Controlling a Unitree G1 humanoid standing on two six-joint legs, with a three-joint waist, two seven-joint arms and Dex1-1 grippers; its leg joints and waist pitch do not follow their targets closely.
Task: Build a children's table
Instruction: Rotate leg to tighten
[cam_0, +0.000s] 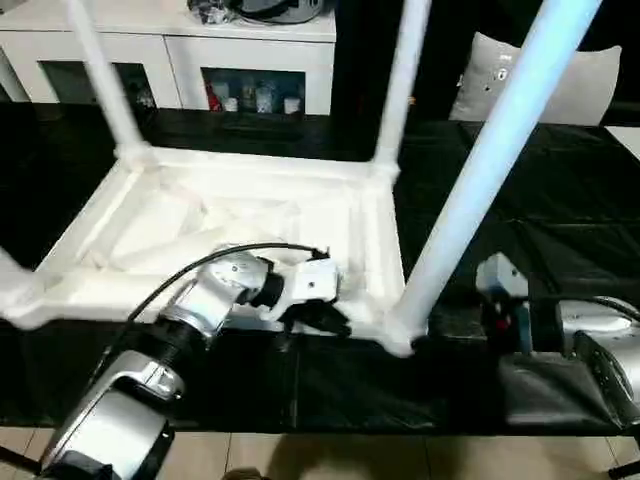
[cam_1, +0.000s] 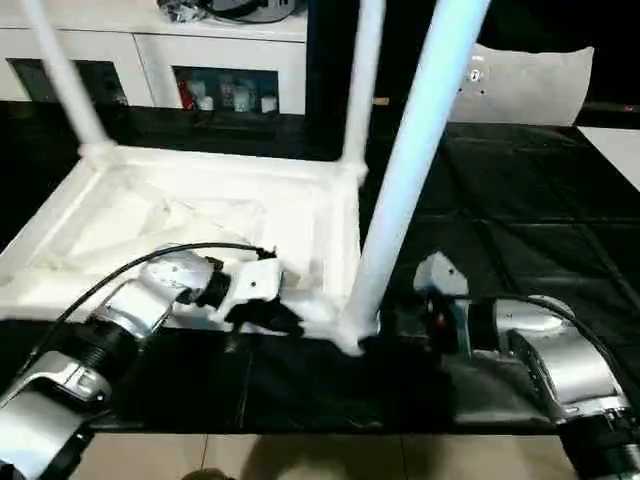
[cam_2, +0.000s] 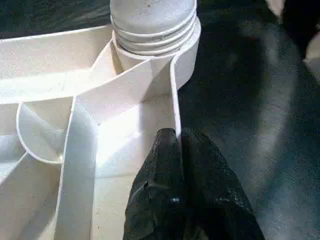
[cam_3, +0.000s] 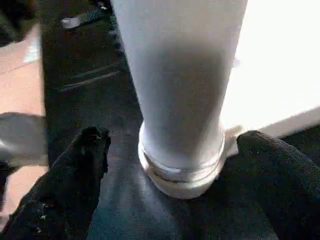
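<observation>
Standing inverted, children's table (cam_0: 250, 215), legs upward.

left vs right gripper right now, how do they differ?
Left gripper: fingers shut, pinching the tabletop's thin near rim wall close to the corner socket. Right gripper: fingers spread wide on either side of the near-right leg's base, not touching it. The left reaches in over the upturned tabletop; the right sits beside it on the black worktable. Both work at the same corner.

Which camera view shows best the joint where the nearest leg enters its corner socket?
The right wrist view: the nearest leg meets its corner socket in close-up. The left wrist view shows that joint from inside the ribs. Both eye views show it small and distant.
</observation>
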